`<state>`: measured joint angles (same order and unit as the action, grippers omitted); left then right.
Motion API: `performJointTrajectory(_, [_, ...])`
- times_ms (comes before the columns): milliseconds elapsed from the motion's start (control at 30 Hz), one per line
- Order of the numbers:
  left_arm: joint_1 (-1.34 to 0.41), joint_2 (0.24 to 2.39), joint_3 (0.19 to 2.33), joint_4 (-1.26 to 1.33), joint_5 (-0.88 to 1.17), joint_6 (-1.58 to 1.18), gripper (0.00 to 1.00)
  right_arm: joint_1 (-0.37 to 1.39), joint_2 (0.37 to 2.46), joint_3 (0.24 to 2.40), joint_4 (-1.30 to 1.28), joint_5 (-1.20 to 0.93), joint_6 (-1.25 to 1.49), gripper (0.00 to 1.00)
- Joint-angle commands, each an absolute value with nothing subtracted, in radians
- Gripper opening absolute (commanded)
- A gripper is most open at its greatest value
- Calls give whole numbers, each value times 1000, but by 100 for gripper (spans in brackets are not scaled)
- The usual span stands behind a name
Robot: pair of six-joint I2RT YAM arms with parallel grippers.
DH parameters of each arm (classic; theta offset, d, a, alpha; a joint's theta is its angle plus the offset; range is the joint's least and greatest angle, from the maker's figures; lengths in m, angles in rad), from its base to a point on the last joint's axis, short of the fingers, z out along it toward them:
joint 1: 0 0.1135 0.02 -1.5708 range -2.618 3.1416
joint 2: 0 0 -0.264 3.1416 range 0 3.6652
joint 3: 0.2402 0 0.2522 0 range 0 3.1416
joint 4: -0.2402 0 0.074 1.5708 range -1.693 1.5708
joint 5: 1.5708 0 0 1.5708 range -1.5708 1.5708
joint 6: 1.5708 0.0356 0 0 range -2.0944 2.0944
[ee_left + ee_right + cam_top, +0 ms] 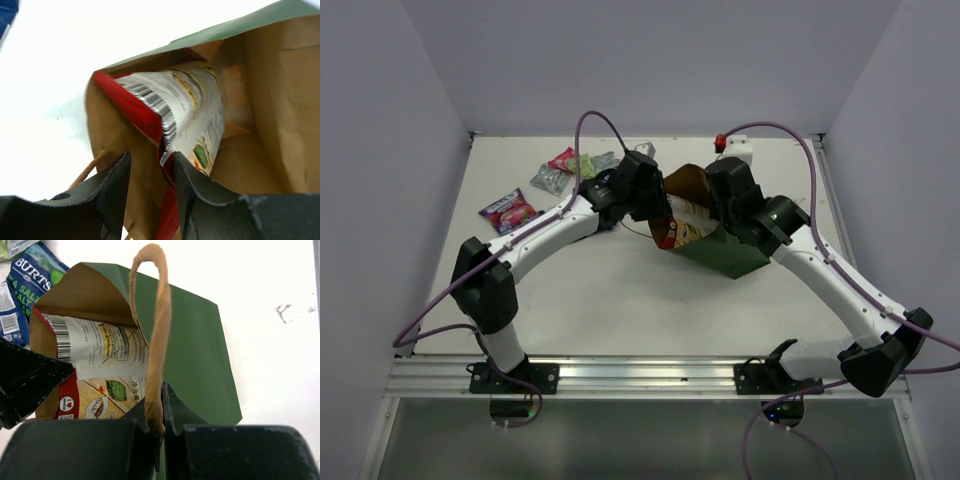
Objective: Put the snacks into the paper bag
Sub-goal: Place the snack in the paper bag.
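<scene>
Top external: the paper bag (pixel 730 255) lies on its side between my arms, with the chip bag (pixel 674 232) partway into its mouth. The smaller packets (pixel 508 210) sit mostly bunched together, back left.

Left wrist: my left gripper (pixel 152 167) stands slightly open, the chip bag's crimped edge between its fingers. Push straight inward, along the bag floor.

Right wrist: only this view shows my right gripper (pixel 157 412) clamped on the loop handle (pixel 159 315). Hold the mouth lifted.

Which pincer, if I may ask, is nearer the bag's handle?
Right. The right pincer pinches the handle; the left pincer straddles the chip bag inside the paper bag.
</scene>
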<state>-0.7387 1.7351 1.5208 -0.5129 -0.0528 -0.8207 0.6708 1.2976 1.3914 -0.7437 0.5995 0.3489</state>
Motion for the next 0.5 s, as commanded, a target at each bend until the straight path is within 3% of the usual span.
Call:
performJointTrajectory(0, [-729, 1775, 1597, -613, -84, -744, 43, 661, 1287, 1457, -752, 661, 367, 0])
performJointTrajectory(200, [-719, 1743, 1654, -626, -71, -698, 42, 658, 1319, 1482, -753, 660, 365, 0])
performJointTrajectory(467, [-710, 1589, 1749, -641, -117, -629, 52, 658, 1350, 1485, -727, 650, 367, 0])
